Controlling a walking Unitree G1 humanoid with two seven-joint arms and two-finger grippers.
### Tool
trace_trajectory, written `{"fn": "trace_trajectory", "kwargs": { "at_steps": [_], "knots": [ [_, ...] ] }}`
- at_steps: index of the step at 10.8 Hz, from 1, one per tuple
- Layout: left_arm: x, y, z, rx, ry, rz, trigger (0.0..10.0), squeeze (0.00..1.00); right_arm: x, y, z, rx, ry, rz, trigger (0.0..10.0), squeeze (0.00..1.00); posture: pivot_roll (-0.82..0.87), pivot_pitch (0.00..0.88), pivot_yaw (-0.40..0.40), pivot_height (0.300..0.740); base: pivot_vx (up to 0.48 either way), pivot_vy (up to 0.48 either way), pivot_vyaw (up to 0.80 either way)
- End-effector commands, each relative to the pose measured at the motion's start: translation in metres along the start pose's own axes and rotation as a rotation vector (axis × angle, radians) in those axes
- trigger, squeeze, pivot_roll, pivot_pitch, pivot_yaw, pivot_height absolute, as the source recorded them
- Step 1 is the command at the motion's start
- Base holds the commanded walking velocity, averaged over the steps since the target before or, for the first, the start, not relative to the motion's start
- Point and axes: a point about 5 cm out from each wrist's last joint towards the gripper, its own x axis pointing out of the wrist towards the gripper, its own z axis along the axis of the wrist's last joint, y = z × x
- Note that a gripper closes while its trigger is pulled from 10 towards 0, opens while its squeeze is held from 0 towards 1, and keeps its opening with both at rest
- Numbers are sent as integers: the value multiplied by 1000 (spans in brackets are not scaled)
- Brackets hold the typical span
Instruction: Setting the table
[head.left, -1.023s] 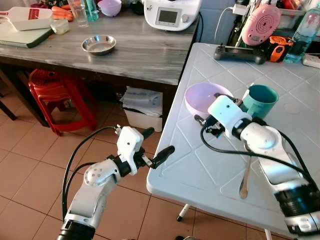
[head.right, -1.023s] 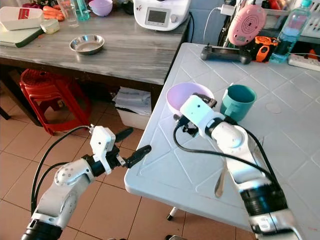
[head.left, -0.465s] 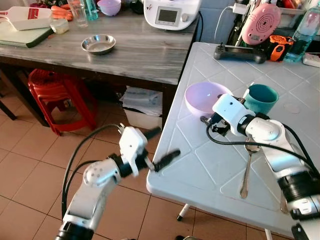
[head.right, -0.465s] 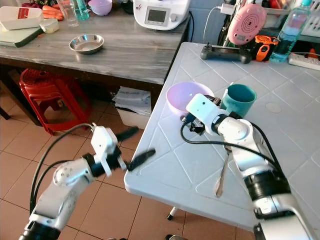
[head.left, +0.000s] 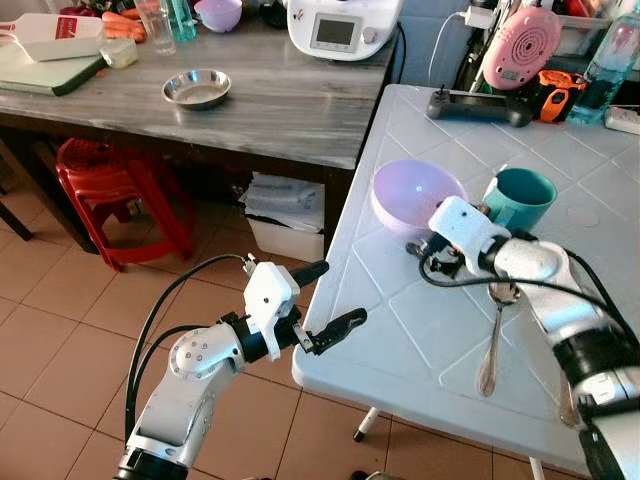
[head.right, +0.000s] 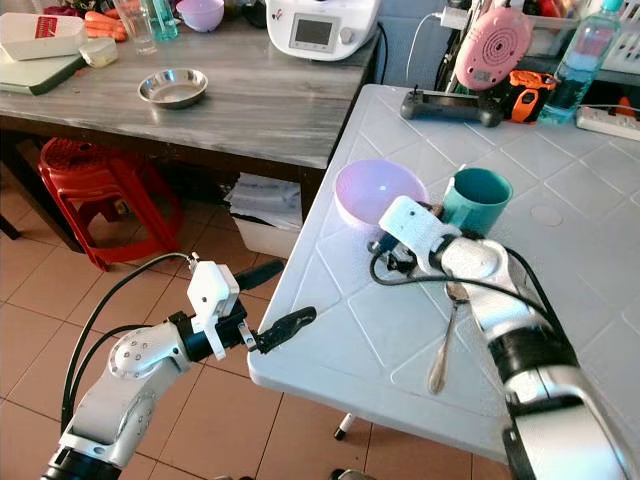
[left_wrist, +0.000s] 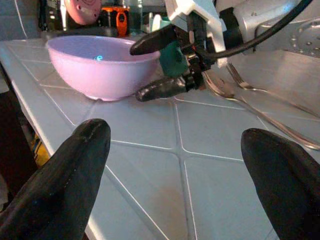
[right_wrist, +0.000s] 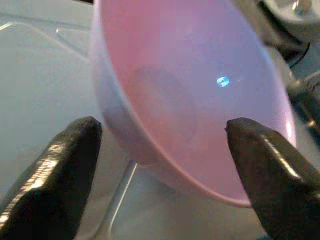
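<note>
The round lilac plastic bowl (head.left: 416, 191) is seen near the left edge of the white plastic table (head.left: 400, 330), with the right gripper (left_wrist: 159, 65) set right against its near rim, fingers spread, one over the rim and one low beside the outer wall. In the head views the bowl looks tipped up toward the camera, though whether its base is off the table cannot be told. The teal ceramic mug (head.left: 519, 200) is placed just beside the bowl on its right, and a long steel spoon (head.left: 491, 345) is laid on the table close to the right forearm. A slip is judged the main risk: if the fingers are closed on the thin sloped wall off-centre, the bowl could be squeezed out and sent over the nearby table edge, or knocked into the mug. The spoon could also be swept by the forearm. The left gripper (head.left: 320, 298) is held open just off the table's near left corner, clear of everything; a careless swing could strike the edge. The right fingertips are hidden behind the white wrist housing in the head views, and the bowl's far rim is cut off in the right wrist view.
</note>
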Motion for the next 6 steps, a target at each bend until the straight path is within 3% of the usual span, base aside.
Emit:
{"fn": "trace_trajectory", "kwargs": {
  "at_steps": [1, 2, 3, 5, 6],
  "knots": [
    [-2, -3, 0, 19, 9, -18, 10000, 0, 1, -3, 2, -42, 2, 10, 39, 0, -75, 150, 20, 740, 0, 0, 0],
    [-2, -4, 0, 19, 11, -17, 10000, 0, 1, -5, 2, -64, 2, 5, 2431, 0, -75, 150, 20, 740, 0, 0, 0],
    [-2, -4, 0, 18, 11, -14, 10000, 0, 2, -8, 4, -81, -5, -8, 2980, 0, -75, 150, 20, 740, 0, 0, 0],
    [-3, -6, 0, 17, 7, -19, 10000, 0, 2, -7, 1, -97, -12, -9, 1608, 0, -73, 150, 17, 740, 0, 0, 0],
    [-2, -7, 0, 17, 9, -21, 10000, 0, 1, -6, -1, -100, -11, -5, 1647, 0, -73, 150, 17, 740, 0, 0, 0]
  ]
}}
